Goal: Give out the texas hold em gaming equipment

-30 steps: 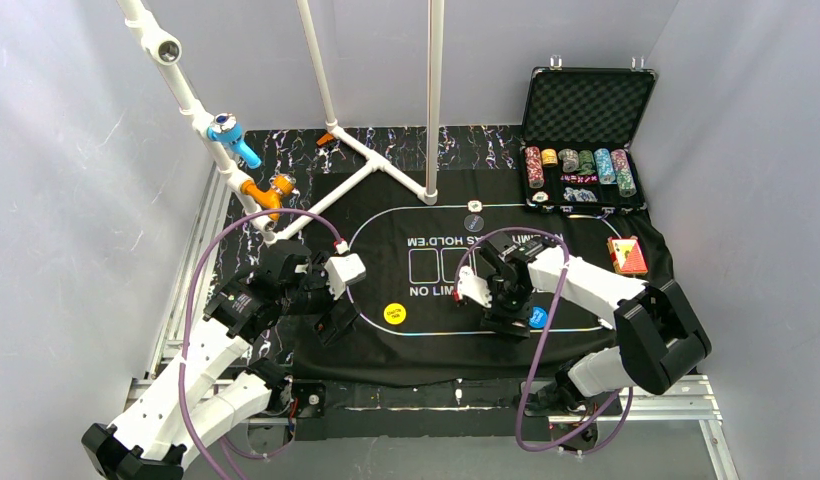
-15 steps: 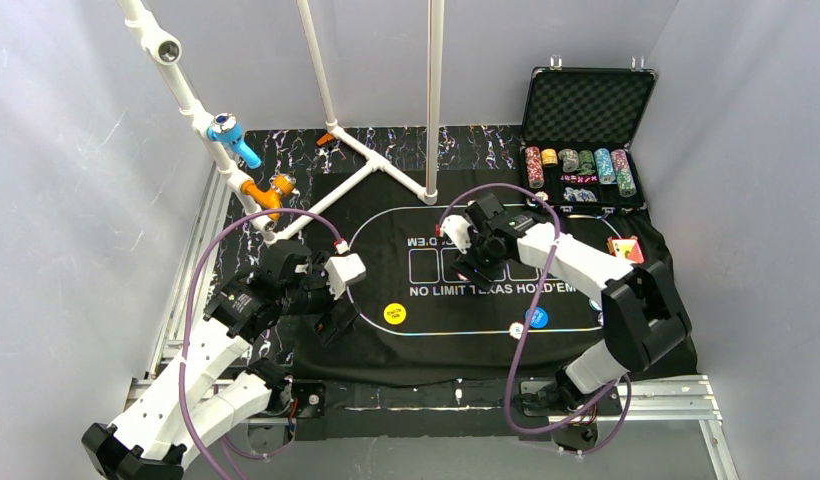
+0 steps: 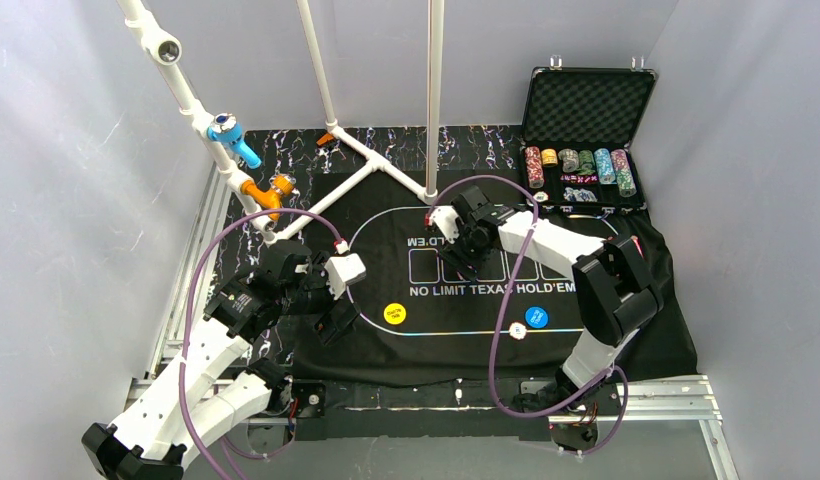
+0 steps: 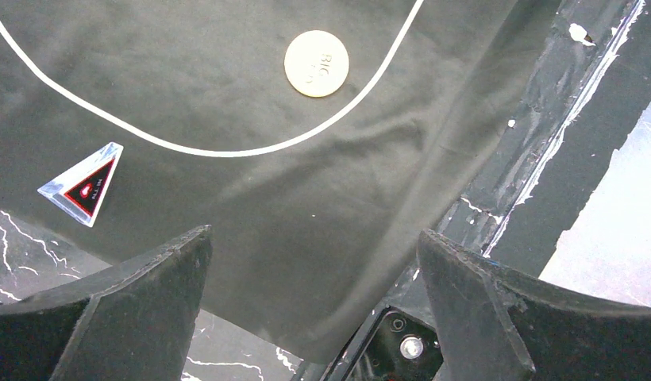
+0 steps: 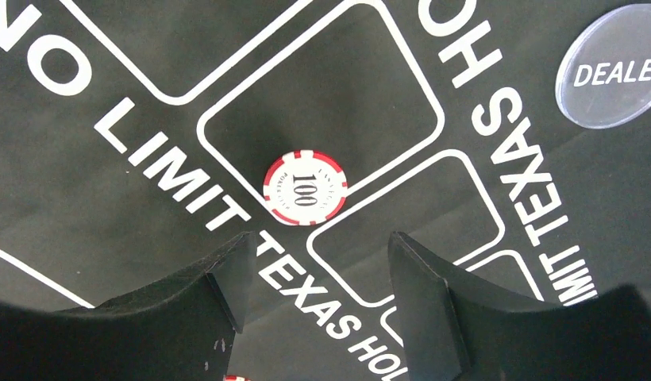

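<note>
LIGHTING AND IMAGE QUALITY

Top view: bright, even, diffuse light from above. The pale walls show no hot spots, and shadows under the arms are faint. The black mat stays dark, with crisp white lettering. Focus is sharp throughout.

Left wrist view: the mat is sharp. The fingers of the left gripper, at 7 and 5 o'clock, are dark and slightly soft. A patch at 4 o'clock is overexposed.

Right wrist view: the chip is sharp and its "100" is legible. The clear disc at 2 o'clock shows a pale sheen. The fingers of the right gripper are near-black.
</note>
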Action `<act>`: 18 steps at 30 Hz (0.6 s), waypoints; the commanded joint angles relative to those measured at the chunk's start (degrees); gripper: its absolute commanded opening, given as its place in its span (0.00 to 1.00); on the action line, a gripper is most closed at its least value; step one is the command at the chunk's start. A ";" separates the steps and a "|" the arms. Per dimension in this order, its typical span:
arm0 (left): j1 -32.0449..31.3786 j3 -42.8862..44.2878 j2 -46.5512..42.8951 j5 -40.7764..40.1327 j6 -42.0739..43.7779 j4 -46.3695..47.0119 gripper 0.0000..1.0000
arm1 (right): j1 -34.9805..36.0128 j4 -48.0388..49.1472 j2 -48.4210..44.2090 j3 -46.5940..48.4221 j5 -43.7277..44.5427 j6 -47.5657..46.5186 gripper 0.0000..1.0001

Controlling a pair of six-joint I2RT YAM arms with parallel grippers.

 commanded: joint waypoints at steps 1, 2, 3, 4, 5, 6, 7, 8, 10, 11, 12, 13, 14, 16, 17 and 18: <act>0.28 0.30 -0.34 -0.32 0.20 -0.03 0.99 | 0.46 1.62 1.98 2.72 -0.66 0.99 0.70; 0.28 0.30 -0.33 -0.32 0.19 -0.03 0.99 | 0.50 1.73 2.42 2.89 -0.82 0.93 0.69; 0.28 0.30 -0.33 -0.36 0.26 -0.03 0.99 | 0.57 1.79 2.96 3.03 -0.87 0.84 0.69; 0.28 0.22 -0.33 -0.40 0.22 -0.03 0.99 | 0.59 1.95 3.41 3.13 -0.84 0.82 0.69; 0.31 0.21 -0.41 -0.40 0.22 -0.03 0.99 | 0.60 2.15 3.82 3.14 -0.82 0.74 0.69; 0.33 0.15 -0.49 -0.40 0.23 -0.03 0.99 | 0.60 2.27 4.21 3.07 -0.86 0.69 0.69; 0.35 0.13 -0.58 -0.47 0.19 -0.03 0.99 | 0.60 2.58 4.59 2.99 -0.80 0.60 0.68; 0.37 0.05 -0.59 -0.55 0.21 -0.03 0.99 | 0.60 2.76 4.81 2.97 -0.87 0.56 0.68; 0.37 -0.12 -0.68 -0.58 0.24 -0.03 0.99 | 0.59 2.97 5.13 3.05 -1.23 0.63 0.67; 0.37 -0.14 -0.70 -0.58 0.28 -0.03 0.99 | 0.62 3.00 5.30 3.13 -1.38 0.68 0.67; 0.37 -0.14 -0.68 -0.58 0.35 -0.03 0.99 | 0.68 3.00 5.40 3.26 -1.61 0.72 0.67; 0.37 -0.14 -0.73 -0.58 0.31 -0.03 0.99 | 0.75 2.87 5.50 3.38 -1.78 0.73 0.67; 0.37 -0.18 -0.69 -0.58 0.28 -0.03 0.99 | 0.77 2.86 5.53 3.48 -1.97 0.73 0.67; 0.37 -0.19 -0.68 -0.49 0.30 -0.03 0.99 | 1.09 2.71 5.87 3.58 -2.24 0.73 0.66; 0.37 -0.14 -0.68 -0.49 0.35 -0.03 0.99 | 1.20 2.68 6.05 3.65 -2.48 0.73 0.66; 0.37 -0.14 -0.68 -0.49 0.36 -0.03 0.99 | 1.29 2.63 6.29 3.67 -2.80 0.77 0.66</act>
